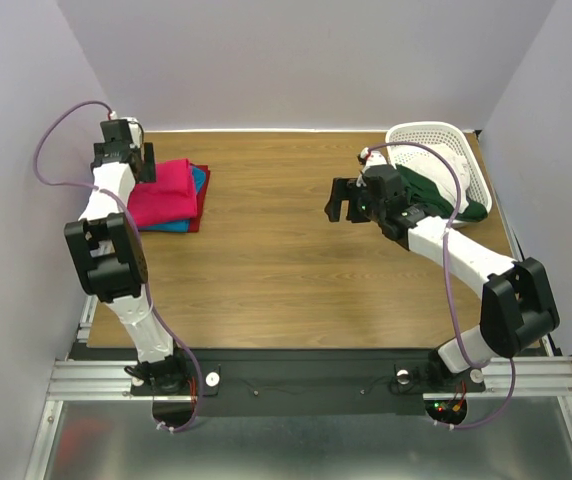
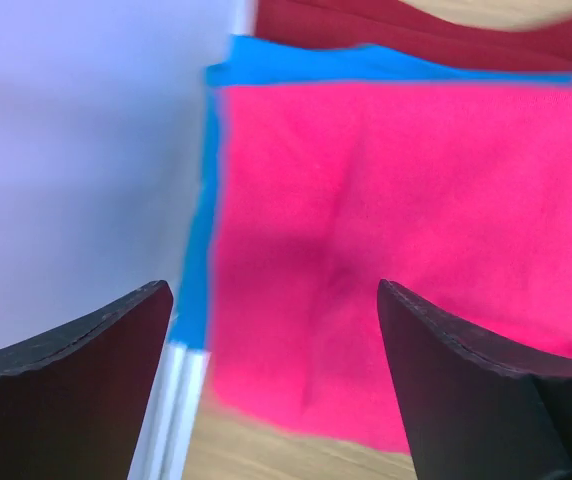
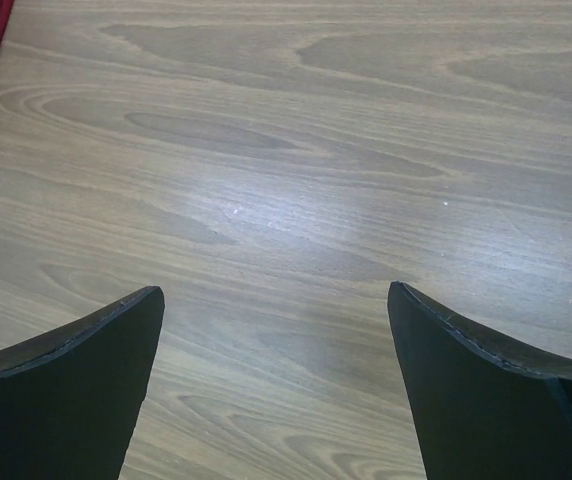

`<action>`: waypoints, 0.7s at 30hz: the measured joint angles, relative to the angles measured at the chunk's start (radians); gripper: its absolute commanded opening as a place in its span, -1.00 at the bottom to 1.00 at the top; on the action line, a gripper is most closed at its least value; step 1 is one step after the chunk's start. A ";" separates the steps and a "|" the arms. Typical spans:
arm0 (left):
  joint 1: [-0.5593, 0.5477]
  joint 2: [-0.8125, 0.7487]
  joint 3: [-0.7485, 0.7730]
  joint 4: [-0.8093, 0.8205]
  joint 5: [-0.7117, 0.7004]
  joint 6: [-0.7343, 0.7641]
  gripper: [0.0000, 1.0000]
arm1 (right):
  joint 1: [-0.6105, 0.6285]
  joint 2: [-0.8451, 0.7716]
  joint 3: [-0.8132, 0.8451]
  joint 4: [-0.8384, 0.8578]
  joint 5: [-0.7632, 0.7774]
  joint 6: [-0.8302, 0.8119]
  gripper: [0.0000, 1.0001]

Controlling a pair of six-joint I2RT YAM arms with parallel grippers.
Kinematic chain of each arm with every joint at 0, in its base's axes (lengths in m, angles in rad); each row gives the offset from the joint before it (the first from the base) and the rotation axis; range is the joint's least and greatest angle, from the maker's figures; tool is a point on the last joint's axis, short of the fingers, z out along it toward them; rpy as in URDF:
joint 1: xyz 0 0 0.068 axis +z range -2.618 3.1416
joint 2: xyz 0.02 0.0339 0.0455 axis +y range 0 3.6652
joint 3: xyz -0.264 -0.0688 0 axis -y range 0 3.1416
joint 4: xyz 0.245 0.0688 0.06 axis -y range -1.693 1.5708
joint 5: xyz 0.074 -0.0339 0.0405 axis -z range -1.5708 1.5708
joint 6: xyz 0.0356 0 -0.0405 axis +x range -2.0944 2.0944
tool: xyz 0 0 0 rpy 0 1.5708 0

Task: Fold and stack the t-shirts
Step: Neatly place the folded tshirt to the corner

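A folded crimson-pink t-shirt (image 1: 164,193) lies on top of a stack at the table's far left. Under it a turquoise-blue t-shirt (image 1: 199,178) and a dark red t-shirt (image 1: 202,200) show at the edges. The left wrist view shows the pink shirt (image 2: 406,240), the blue one (image 2: 296,62) and the dark red one (image 2: 426,35). My left gripper (image 1: 144,162) is open and empty just above the stack's left edge (image 2: 271,300). My right gripper (image 1: 343,203) is open and empty over bare wood (image 3: 276,300). A dark green garment (image 1: 436,195) hangs out of the basket.
A white lattice basket (image 1: 436,145) stands at the far right corner, behind my right arm. The left wall is close beside the stack (image 2: 76,150). The wooden table (image 1: 276,280) lies between the two arms.
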 measured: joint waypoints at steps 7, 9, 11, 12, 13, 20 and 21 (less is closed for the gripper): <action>-0.001 -0.131 0.011 -0.031 -0.271 -0.092 0.96 | 0.000 -0.002 0.000 0.000 -0.008 0.000 1.00; -0.009 -0.172 0.022 -0.050 -0.338 -0.127 0.96 | 0.000 -0.005 0.000 -0.001 -0.011 0.000 1.00; -0.041 -0.241 0.022 -0.073 -0.393 -0.165 0.96 | 0.000 -0.015 0.000 -0.001 -0.013 -0.001 1.00; -0.058 -0.266 0.021 -0.078 -0.411 -0.183 0.96 | 0.000 -0.019 0.000 -0.001 -0.014 -0.001 1.00; -0.100 -0.317 0.008 -0.076 -0.435 -0.205 0.96 | 0.000 -0.028 -0.002 0.000 -0.015 -0.003 1.00; -0.570 -0.691 -0.273 0.058 -0.489 -0.344 0.95 | 0.000 -0.089 -0.028 -0.002 -0.018 -0.011 1.00; -0.614 -0.723 -0.323 0.089 -0.486 -0.366 0.95 | 0.000 -0.098 -0.031 -0.003 -0.018 -0.011 1.00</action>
